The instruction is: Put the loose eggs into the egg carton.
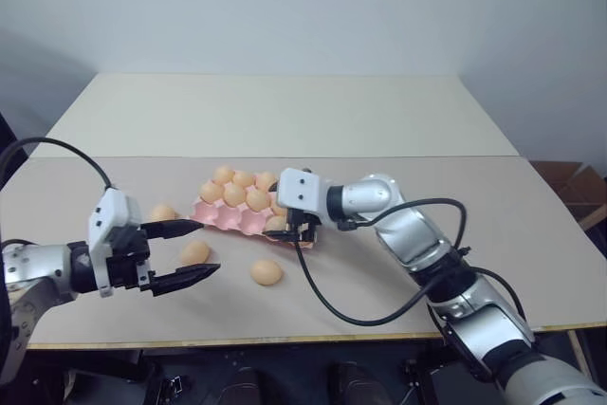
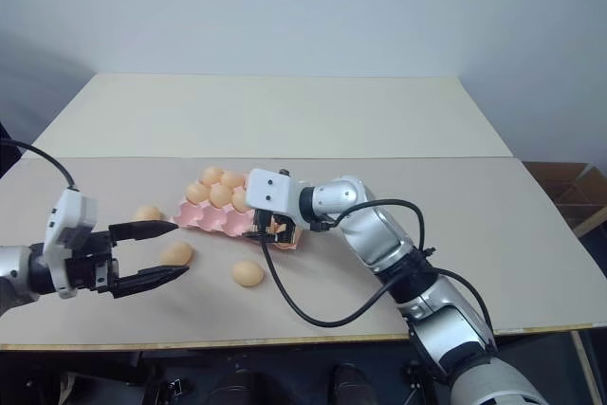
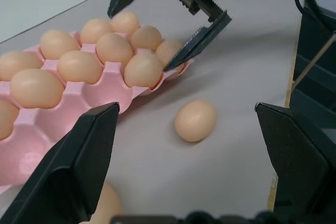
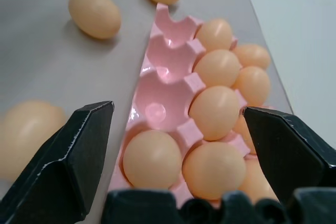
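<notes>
Left eye view: the pink egg carton [image 1: 242, 215] lies on the table [image 1: 398, 206], most cups filled. Three loose eggs [image 1: 266, 272] rest just in front of it and at its left end. The right gripper [image 1: 296, 230] hangs spread over the carton's right end, empty. The left gripper [image 1: 180, 251] is released, near one egg. No writing is readable.

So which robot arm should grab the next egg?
Probably the left. Its open left gripper hovers right by a loose egg, while the right gripper is open over the egg carton.
</notes>
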Robot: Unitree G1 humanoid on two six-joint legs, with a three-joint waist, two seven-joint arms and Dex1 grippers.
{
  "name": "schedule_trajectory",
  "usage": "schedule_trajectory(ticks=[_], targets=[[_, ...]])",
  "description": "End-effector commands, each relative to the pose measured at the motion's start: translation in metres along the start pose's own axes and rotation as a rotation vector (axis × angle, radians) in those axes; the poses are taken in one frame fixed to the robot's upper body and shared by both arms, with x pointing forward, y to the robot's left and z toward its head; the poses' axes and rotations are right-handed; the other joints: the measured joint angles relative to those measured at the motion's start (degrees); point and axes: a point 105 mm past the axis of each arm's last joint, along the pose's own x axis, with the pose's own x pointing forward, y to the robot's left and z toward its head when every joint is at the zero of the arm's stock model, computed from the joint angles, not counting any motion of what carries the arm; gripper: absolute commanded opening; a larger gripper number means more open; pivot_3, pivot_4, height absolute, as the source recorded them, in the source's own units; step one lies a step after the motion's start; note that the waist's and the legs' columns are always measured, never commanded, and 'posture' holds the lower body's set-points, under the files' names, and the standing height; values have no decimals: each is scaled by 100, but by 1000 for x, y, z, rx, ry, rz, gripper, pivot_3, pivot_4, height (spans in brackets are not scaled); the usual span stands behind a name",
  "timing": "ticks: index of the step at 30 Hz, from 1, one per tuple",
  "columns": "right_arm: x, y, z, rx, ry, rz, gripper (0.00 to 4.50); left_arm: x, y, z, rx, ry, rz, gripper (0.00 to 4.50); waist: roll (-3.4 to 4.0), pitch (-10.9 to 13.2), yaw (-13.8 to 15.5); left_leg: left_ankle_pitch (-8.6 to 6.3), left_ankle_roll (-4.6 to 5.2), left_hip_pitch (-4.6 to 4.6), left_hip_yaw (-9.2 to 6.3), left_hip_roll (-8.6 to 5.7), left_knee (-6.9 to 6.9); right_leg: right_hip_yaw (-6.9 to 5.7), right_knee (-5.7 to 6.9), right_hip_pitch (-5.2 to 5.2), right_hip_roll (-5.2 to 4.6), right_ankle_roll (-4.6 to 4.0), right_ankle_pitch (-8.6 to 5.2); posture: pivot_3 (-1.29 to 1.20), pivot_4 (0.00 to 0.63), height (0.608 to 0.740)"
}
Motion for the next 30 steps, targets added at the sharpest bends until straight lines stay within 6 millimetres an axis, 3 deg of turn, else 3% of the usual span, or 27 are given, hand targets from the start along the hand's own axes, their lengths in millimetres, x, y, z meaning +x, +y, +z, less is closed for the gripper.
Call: schedule_trajectory(ticks=[1,8,13,18,23,30], targets=[[-36,-10,12,14,-70,-63,4471,0,4,11,47,-25,-4,4500,0,0,26,0,0,-1,0,-2,0,-1,-2,0,-2,0,0,0,150,740],[-106,3,7,111,-139,-97,4471,-6,19,17,51,-25,-13,4500,0,0,67,0,0,3,1,-1,0,0,-2,1,1,1,-2,0,150,740],[-140,13,-1,163,-109,-91,4471,-31,18,15,29,3,23,4500,0,1,-7,-1,0,5,4,0,-2,10,-3,-2,2,-6,-8,0,150,740],[-173,36,-7,234,-78,3,4471,-54,7,12,21,13,75,4500,-1,1,8,-1,0,6,3,-1,-4,6,-10,0,-4,-30,-25,0,150,740],[-180,48,-9,259,-69,45,4471,-69,2,5,5,30,121,4500,-1,1,16,-5,-7,21,6,-4,-3,7,-10,7,-13,-30,-26,0,150,740],[-164,48,-6,225,-81,54,4471,-63,-9,5,17,21,128,4500,-1,1,39,-26,-42,17,7,-6,-3,8,-12,6,-15,-30,-26,0,150,740]])
